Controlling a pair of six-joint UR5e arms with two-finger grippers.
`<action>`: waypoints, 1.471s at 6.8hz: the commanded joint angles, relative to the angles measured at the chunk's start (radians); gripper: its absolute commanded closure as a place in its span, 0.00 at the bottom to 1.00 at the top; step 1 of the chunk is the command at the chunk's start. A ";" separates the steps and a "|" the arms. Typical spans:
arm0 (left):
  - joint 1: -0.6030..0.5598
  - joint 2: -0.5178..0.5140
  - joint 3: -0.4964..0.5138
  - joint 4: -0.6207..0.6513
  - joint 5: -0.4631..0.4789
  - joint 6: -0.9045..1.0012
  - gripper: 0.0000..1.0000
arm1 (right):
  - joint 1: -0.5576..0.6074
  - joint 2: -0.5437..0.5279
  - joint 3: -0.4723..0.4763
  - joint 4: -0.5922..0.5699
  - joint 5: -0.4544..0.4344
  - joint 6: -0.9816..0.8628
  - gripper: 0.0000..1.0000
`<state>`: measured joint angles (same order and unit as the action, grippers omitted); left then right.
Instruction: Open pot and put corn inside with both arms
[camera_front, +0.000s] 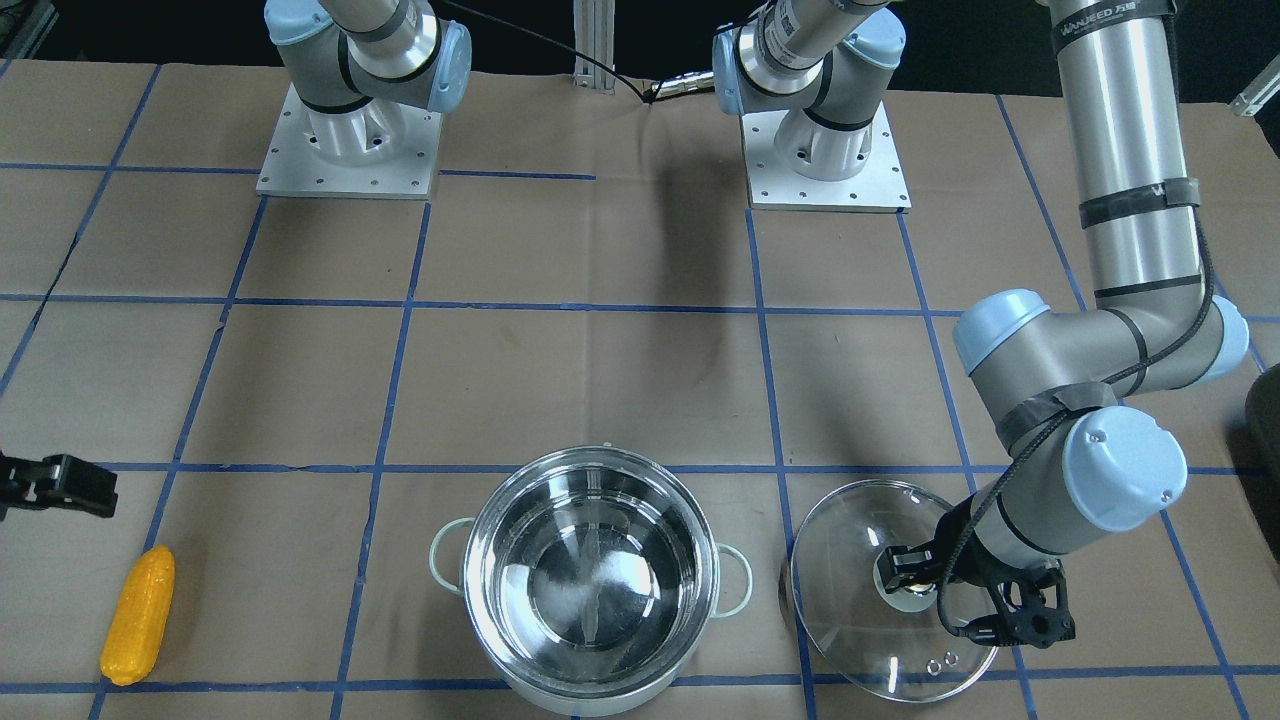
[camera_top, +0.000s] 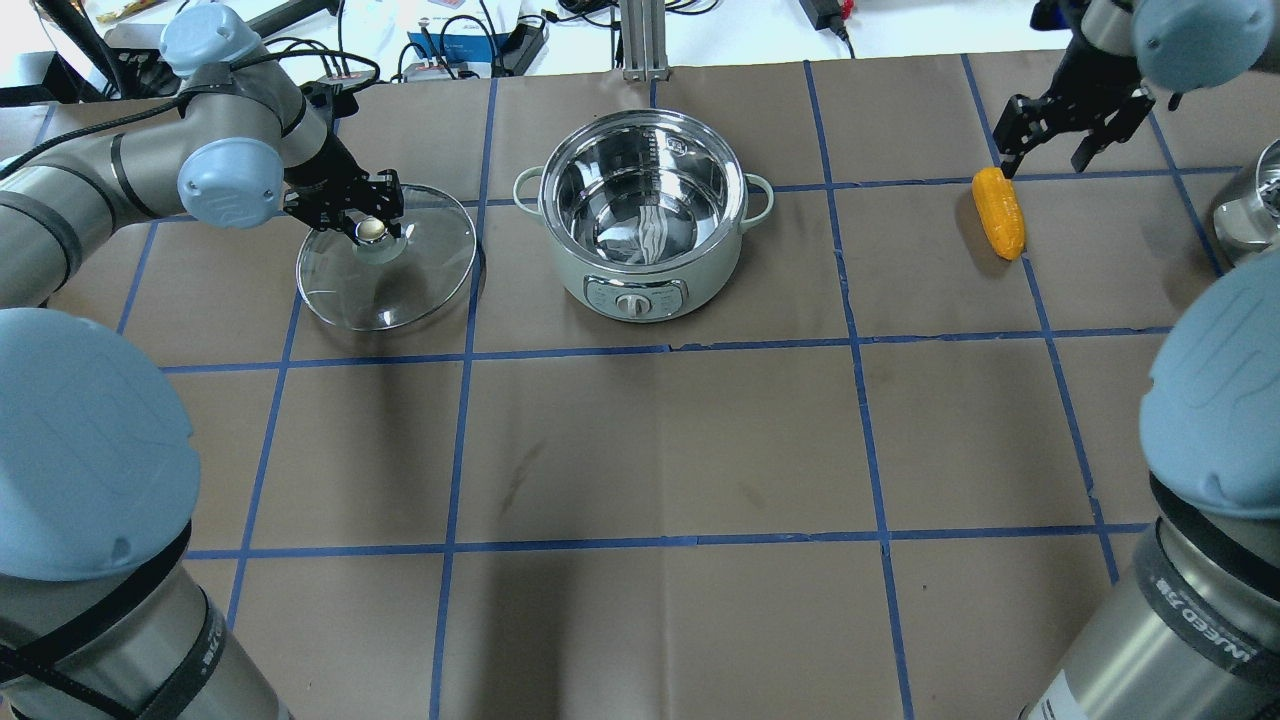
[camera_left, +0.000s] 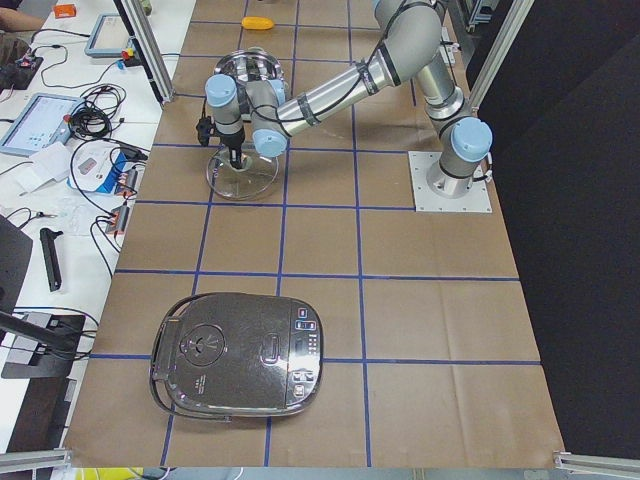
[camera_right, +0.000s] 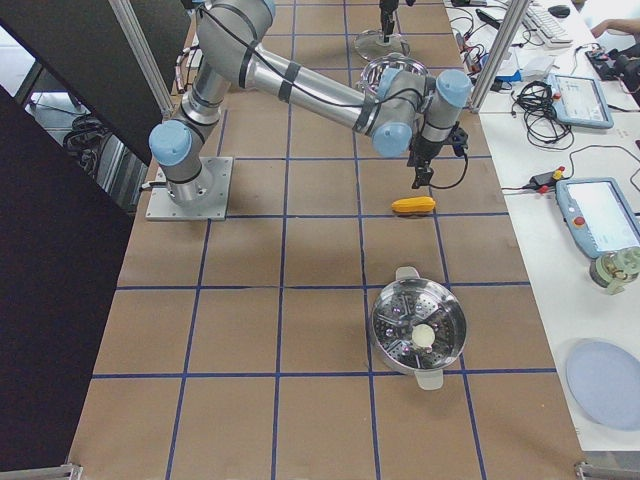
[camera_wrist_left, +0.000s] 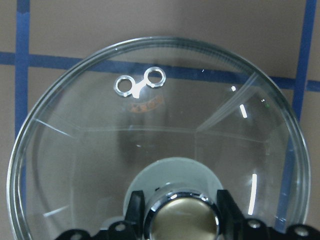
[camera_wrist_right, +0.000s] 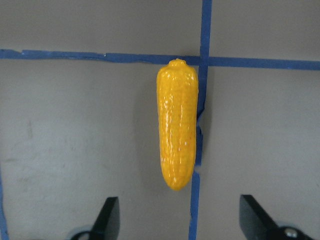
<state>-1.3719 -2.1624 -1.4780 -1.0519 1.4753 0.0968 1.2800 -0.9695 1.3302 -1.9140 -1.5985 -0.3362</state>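
Observation:
The pot (camera_front: 590, 590) stands open and empty at the far middle of the table, also in the overhead view (camera_top: 600, 285). Its clear glass lid (camera_top: 400, 280) lies flat on the table beside it. My left gripper (camera_top: 370, 215) is opening to let go of the lid's knob (camera_wrist_left: 182, 220), with a finger (camera_wrist_left: 136, 210) on each side. The corn (camera_top: 999, 212) lies on the table on a blue tape line. My right gripper (camera_top: 1048, 150) is open and empty and hovers just over the corn (camera_wrist_right: 177, 130), its fingers (camera_wrist_right: 107, 217) short of the cob's near end.
A steamer pot (camera_right: 418, 330) stands on my right side of the table, and a closed rice cooker (camera_left: 240, 365) on my left side. The two arm bases (camera_front: 348, 150) are bolted to the table's near edge. Cables and tablets lie beyond the far edge.

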 joint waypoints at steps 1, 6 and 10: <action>-0.015 0.044 0.024 -0.095 0.011 -0.017 0.00 | -0.001 0.061 0.130 -0.259 0.003 -0.006 0.28; -0.123 0.445 0.068 -0.555 0.032 -0.092 0.00 | 0.028 -0.004 0.086 -0.171 0.002 0.034 0.93; -0.162 0.521 -0.045 -0.504 0.083 -0.002 0.00 | 0.417 -0.115 -0.097 0.057 0.170 0.366 0.92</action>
<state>-1.5309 -1.6642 -1.4932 -1.5764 1.5532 0.0722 1.5662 -1.0861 1.2610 -1.8549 -1.5028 -0.0706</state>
